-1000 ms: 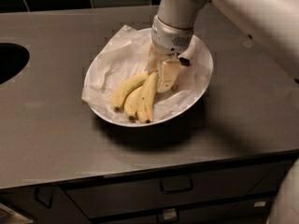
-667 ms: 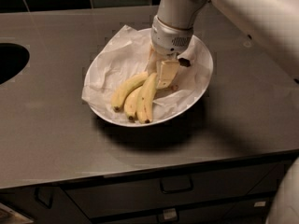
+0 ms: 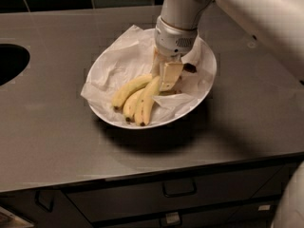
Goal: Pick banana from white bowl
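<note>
Camera view shows us the gripper lowered into the white bowl, right over the upper ends of three bananas that lie on crumpled paper. We judge the step in hand to be the grasp itself: the tool is down at the fruit, but nothing is lifted. We cannot tell whether the gripper is parted or clamped, since its tip merges with the pale fruit beneath it.

The banana is the longest and rightmost of the three, lying in the bowl's near half, touching its shorter neighbour. Its long axis runs diagonally: the dark tip points down-left toward the near rim, and the other end runs up-right under the gripper.

The next move, we think, calls for a firm hold on that one end alone, then a straight lift clear of the paper.
</note>
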`<state>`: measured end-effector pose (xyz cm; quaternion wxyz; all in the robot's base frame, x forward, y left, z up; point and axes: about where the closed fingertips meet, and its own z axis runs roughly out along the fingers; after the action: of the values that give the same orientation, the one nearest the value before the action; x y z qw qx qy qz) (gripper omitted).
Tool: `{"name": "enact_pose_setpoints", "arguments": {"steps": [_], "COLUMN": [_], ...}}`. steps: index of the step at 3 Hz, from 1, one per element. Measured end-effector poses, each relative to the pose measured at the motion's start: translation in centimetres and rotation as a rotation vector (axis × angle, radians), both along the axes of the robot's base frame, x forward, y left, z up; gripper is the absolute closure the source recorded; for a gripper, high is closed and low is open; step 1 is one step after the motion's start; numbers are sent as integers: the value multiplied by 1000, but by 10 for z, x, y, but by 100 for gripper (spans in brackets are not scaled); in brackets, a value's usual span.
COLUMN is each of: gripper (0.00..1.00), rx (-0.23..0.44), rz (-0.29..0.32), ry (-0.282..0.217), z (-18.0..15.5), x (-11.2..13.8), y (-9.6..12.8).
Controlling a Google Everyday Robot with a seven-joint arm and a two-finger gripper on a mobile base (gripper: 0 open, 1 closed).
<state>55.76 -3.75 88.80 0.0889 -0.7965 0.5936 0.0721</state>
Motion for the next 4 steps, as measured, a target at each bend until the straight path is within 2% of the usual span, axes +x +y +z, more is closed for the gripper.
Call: {"name": "enact_pose_setpoints", "arguments": {"steps": [1,3,4], "gripper": [100,100,100], "rx": [21,30,4], "rz": [-2,0,-9], "ry": [-23,-134,-191], "z": [3,46,71], "x": [2,-11,-17], "y": [2,1,0]}}
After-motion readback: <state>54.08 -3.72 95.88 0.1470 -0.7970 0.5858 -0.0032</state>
